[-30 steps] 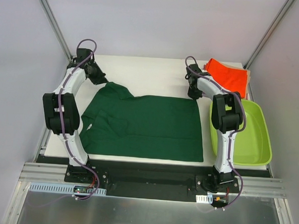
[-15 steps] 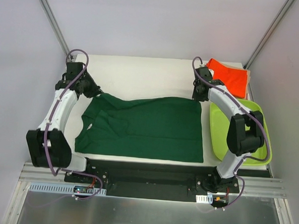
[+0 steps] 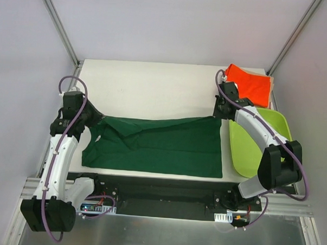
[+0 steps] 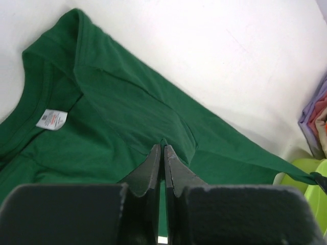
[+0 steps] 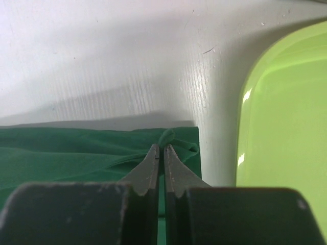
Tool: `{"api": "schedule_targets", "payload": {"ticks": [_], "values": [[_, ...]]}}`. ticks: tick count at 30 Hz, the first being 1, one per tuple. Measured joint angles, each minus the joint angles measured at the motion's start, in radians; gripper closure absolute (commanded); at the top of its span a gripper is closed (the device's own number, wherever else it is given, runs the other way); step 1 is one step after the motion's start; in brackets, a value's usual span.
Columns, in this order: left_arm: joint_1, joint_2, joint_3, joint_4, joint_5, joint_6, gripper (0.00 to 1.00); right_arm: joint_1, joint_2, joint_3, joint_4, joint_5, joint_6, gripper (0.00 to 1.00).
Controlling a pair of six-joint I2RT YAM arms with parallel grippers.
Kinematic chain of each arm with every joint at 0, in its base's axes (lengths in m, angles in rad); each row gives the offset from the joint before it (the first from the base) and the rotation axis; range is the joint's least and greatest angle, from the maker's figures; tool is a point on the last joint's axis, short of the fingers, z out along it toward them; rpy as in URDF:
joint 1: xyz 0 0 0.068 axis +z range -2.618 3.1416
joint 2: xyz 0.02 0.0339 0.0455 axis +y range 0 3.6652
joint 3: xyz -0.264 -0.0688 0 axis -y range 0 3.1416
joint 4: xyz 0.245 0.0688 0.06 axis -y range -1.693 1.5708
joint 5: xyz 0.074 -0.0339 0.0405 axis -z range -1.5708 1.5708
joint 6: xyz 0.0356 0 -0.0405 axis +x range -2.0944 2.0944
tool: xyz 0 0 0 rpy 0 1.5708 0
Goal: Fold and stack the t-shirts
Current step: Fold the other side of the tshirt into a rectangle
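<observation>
The dark green shirt (image 3: 157,144) lies across the near half of the white table, its far edge lifted and drawn toward the near side. My left gripper (image 3: 96,119) is shut on the shirt's far left edge near the collar; the wrist view shows the cloth (image 4: 127,117) pinched at the fingertips and a white neck label (image 4: 51,118). My right gripper (image 3: 218,115) is shut on the far right corner, which bunches at its tips (image 5: 168,137). A folded orange shirt (image 3: 252,83) lies at the far right on a beige one (image 3: 271,83). A lavender edge (image 4: 312,109) shows in the left wrist view.
The lime-green plastic bin (image 3: 273,160) stands at the right edge of the table, close beside the shirt's right side; it also shows in the right wrist view (image 5: 286,117). The white table (image 3: 154,89) shows bare beyond the shirt.
Both grippers have raised the shirt's far edge, not yet folding it over. The left part of the far edge is drawn toward the near side, and the shirt now looks narrower from front to back.
</observation>
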State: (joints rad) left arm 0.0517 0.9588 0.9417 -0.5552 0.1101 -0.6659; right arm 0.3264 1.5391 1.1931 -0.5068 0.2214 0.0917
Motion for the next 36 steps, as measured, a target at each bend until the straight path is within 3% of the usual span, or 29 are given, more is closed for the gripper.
{"api": "schedule_targets", "payload": {"ticks": [9,24,34,36], "values": [[0.000,-0.109,-0.097,-0.072,-0.045,-0.020,1.00,0.023,-0.132,-0.090,-0.006,-0.028,0.000,0.96],[0.000,-0.206,-0.118,-0.200,-0.169,-0.045,1.00,0.066,-0.256,-0.263,-0.032,-0.027,0.017,0.95],[0.000,-0.225,-0.252,-0.233,-0.194,-0.085,1.00,0.097,-0.323,-0.390,-0.034,-0.025,0.056,0.87],[0.000,-0.226,-0.266,-0.237,-0.198,-0.103,1.00,0.112,-0.322,-0.414,-0.041,-0.024,0.063,0.77]]}}
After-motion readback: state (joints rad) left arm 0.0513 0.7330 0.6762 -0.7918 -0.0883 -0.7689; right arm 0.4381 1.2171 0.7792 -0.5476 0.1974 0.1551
